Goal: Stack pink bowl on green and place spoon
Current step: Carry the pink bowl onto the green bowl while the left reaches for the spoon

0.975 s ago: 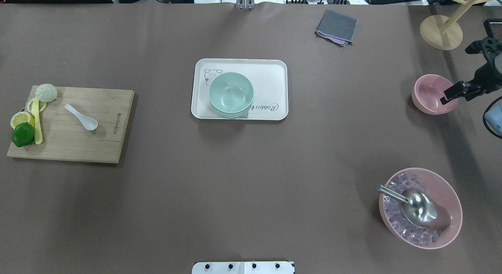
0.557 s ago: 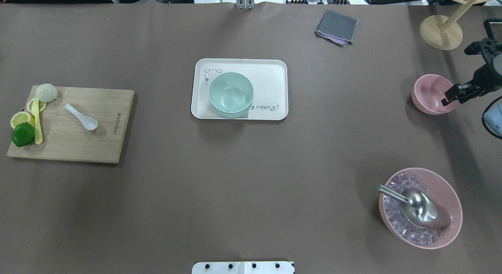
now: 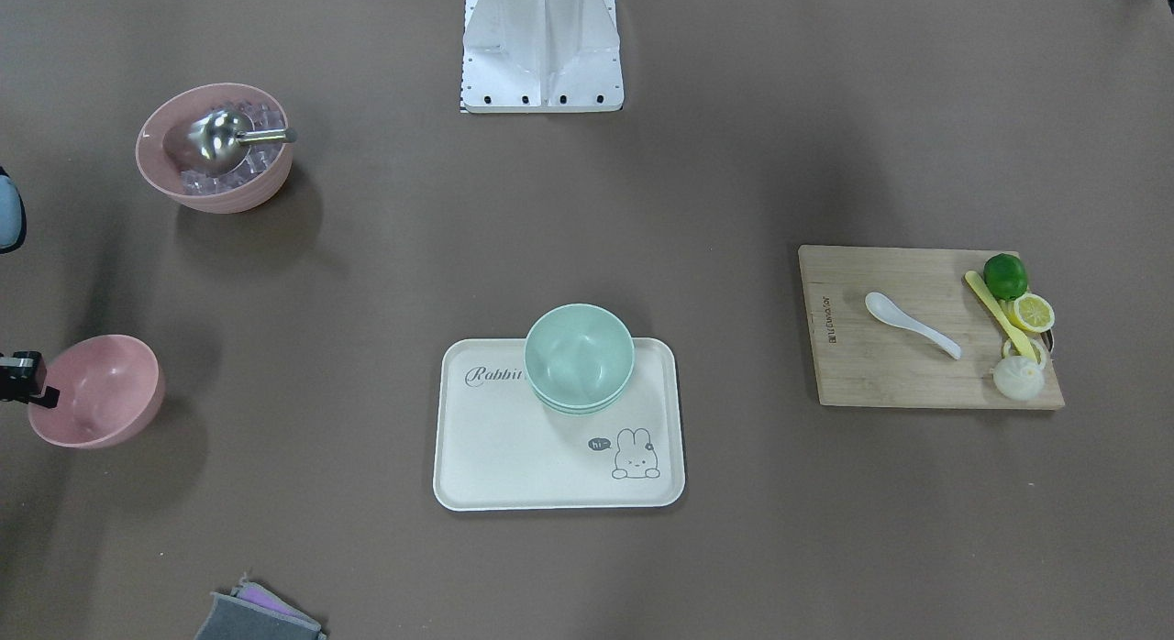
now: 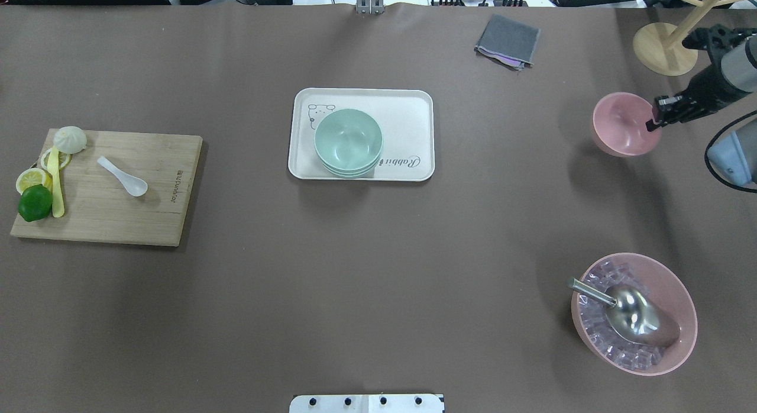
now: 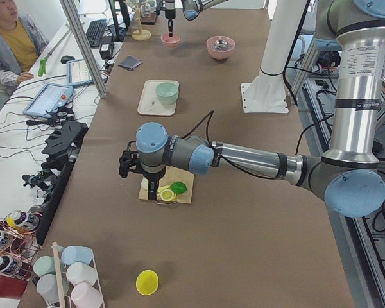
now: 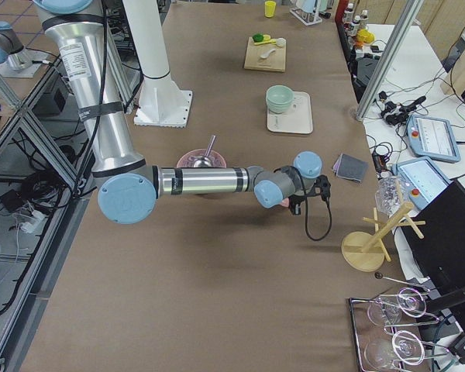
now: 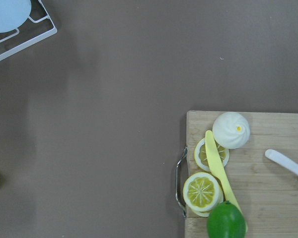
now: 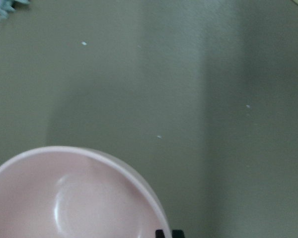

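- Right gripper (image 4: 655,121): jaws clamped on the rim of the pink bowl (image 4: 624,124), which is held clear of the worktop (image 4: 378,271), well apart from the green bowls (image 4: 348,142) on the tray (image 4: 414,108).
- Spoon (image 4: 122,176): lies on the cutting board (image 4: 148,218).
- Left gripper (image 5: 154,192): above that board; state of the jaws cannot be told.

A small pink plastic bowl (image 3: 101,391) is near the view's left edge, and the right gripper (image 3: 35,390) has its black fingers pinched on the rim. Mid-table, stacked mint-green bowls (image 3: 579,356) stand at the robot-side edge of a cream rectangular tray (image 3: 514,466) printed with a rabbit. On the view's right, a wooden cutting board (image 3: 880,374) carries a white ceramic spoon (image 3: 911,324), a green lime (image 3: 1005,276), a yellow plastic knife (image 3: 995,312) and a white bun (image 3: 1018,378).
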Tool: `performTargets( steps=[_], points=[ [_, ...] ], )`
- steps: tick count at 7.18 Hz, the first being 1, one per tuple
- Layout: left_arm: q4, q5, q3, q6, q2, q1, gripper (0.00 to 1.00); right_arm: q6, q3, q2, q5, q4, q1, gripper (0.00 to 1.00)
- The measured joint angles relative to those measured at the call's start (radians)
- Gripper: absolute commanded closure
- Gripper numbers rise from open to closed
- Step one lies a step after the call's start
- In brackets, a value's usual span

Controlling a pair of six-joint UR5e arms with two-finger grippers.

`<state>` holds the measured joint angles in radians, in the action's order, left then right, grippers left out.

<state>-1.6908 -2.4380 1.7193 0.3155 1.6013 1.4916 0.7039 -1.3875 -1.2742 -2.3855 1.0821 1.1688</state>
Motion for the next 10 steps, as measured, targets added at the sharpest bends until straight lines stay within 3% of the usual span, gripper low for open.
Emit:
performTargets(
  steps=[2,5,7,9,10],
  points=[
    [-0.058,0.004,-0.011,0.284,0.069,-0.146,0.02,0.381,-0.126,0.104,0.046,0.004,-0.127,1.00],
    [-0.075,0.073,-0.061,0.553,0.179,-0.303,0.02,0.826,-0.164,0.345,0.330,0.053,-0.401,1.00],
    [-0.078,0.081,-0.094,0.583,0.210,-0.335,0.02,0.897,-0.127,0.450,0.412,0.104,-0.469,1.00],
    [-0.080,0.082,-0.127,0.595,0.228,-0.363,0.02,0.906,-0.087,0.483,0.443,0.103,-0.501,1.00],
    [-0.080,0.082,-0.146,0.609,0.240,-0.376,0.03,0.907,-0.057,0.506,0.452,0.102,-0.508,0.91]
  ],
)
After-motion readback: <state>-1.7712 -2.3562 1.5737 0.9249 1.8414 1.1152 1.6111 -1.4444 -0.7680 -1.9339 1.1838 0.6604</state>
